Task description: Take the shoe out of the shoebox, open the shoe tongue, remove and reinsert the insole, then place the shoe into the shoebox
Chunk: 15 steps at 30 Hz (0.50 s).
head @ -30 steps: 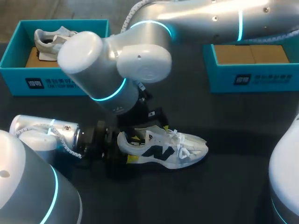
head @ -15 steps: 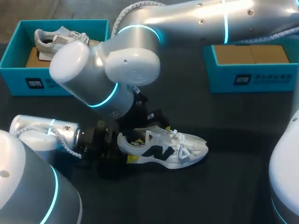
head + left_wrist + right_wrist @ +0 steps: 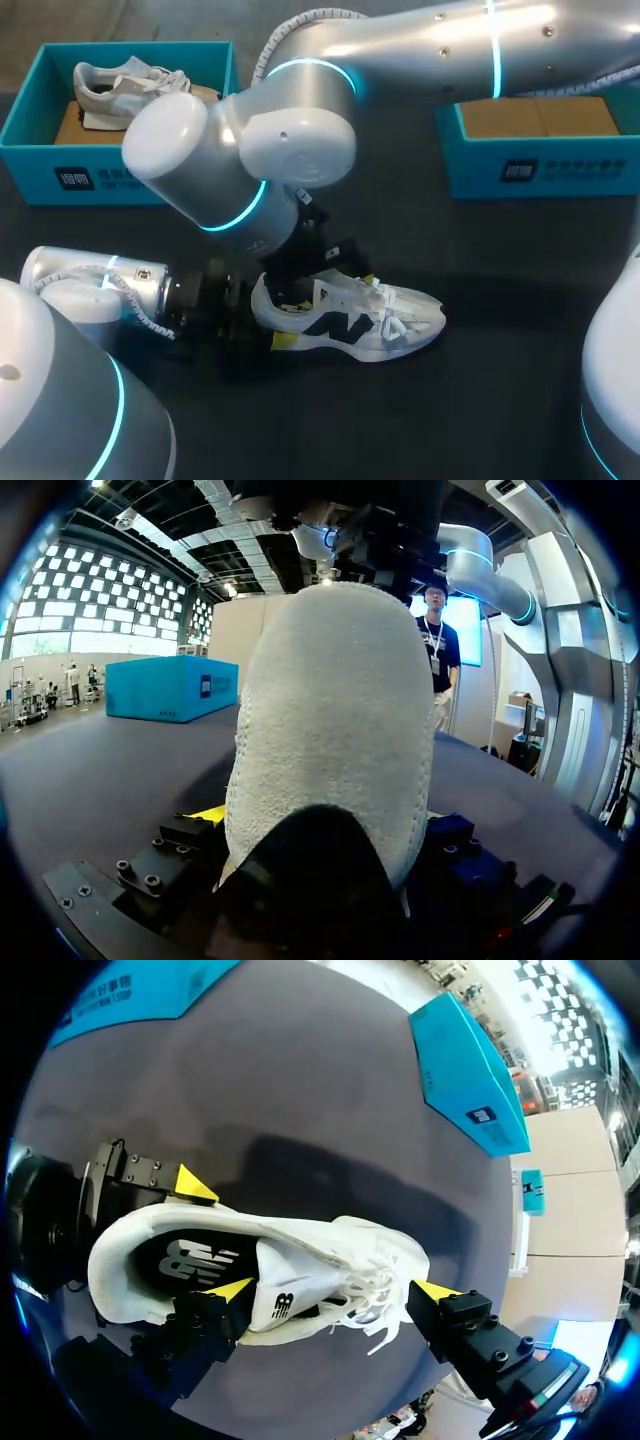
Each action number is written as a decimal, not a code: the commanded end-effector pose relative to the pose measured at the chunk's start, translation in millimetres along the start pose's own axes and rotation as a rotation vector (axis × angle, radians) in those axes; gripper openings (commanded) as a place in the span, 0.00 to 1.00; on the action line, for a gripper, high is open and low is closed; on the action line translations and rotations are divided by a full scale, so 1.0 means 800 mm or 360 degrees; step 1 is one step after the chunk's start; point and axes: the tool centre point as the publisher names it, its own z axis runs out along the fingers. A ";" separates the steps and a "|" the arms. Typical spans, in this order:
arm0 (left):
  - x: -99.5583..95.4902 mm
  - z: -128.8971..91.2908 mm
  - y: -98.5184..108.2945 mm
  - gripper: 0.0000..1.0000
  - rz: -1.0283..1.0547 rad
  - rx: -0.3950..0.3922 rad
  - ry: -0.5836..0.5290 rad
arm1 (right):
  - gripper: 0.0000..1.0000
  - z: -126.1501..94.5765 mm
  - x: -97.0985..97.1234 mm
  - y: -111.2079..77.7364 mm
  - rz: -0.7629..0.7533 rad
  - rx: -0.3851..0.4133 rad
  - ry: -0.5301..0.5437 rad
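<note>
In the head view, the shoe (image 3: 350,320) lay on its sole on the dark table (image 3: 510,300), toe pointing toward the right side and well clear of both boxes. The left arm (image 3: 100,290) came in low from the near left, and the left end effector (image 3: 287,318) was clenched on the shoe's heel, a yellow tip showing on each side of it. The right arm (image 3: 240,170) reached in from the far right, past the middle, with its wrist hanging directly over the shoe's collar. At the far left stood the left shoebox (image 3: 40,150) with a second shoe (image 3: 120,82) inside it. The right shoebox (image 3: 540,165) stood at the far right, showing only its brown floor.

In the left wrist view, the shoe's textured white heel (image 3: 330,730) stood upright between the fingers and filled the space ahead of them. One yellow tip pressed against its side, and the right arm's black wrist sat just above it.

In the right wrist view, the right end effector (image 3: 332,1290) was released, its fingers spread wide above the shoe. One fingertip (image 3: 230,1290) hung beside the collar and the other lay past the laces (image 3: 370,1295), with the tongue (image 3: 285,1300) between them. I could not tell whether either finger touched the shoe.
</note>
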 end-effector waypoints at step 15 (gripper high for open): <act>-0.005 0.001 0.003 0.00 -0.0001 -0.0003 0.0002 | 1.00 -0.006 -0.040 -0.007 0.0789 0.0002 0.0061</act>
